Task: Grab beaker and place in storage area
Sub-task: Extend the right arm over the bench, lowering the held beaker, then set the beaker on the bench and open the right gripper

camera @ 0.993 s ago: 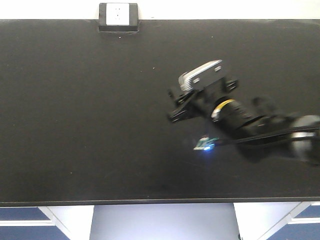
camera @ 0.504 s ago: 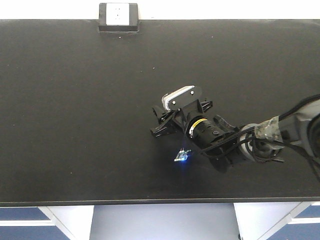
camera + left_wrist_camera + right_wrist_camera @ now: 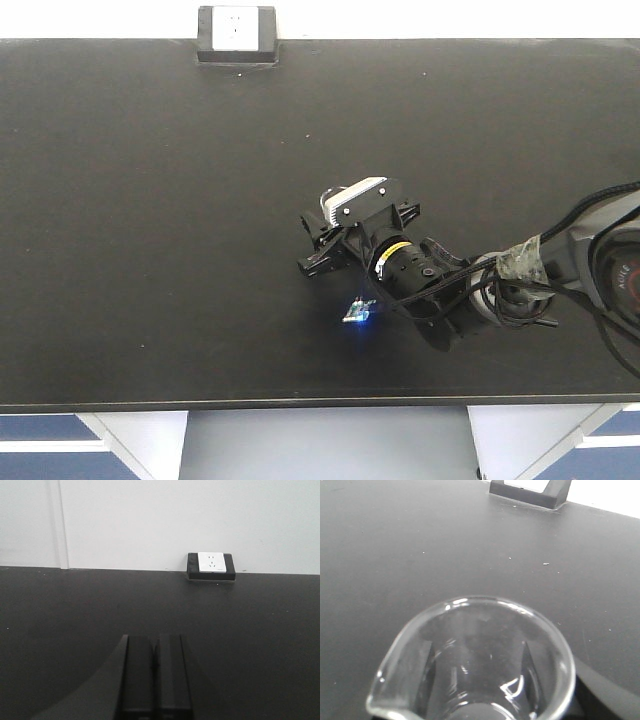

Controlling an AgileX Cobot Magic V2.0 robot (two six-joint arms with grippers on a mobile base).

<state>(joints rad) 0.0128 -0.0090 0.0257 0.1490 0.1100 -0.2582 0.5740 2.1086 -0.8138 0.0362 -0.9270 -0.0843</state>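
Clamped on the clear glass beaker [image 3: 470,655] with the right gripper [image 3: 315,243] over the black benchtop [image 3: 150,200]; could topple, roll or crack if released tilted or too high.

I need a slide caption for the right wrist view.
Clear beaker gripped by the right tool, black benchtop beyond.

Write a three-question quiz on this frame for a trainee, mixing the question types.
1. True or false: the beaker sits between the right jaws.
2. The left jaws are: A) wide open, B) shut on nothing, C) holding a tube.
3. Fill in: the socket box stands at the benchtop's ___ edge, by the wall.
Key: 1 true; 2 B; 3 far.
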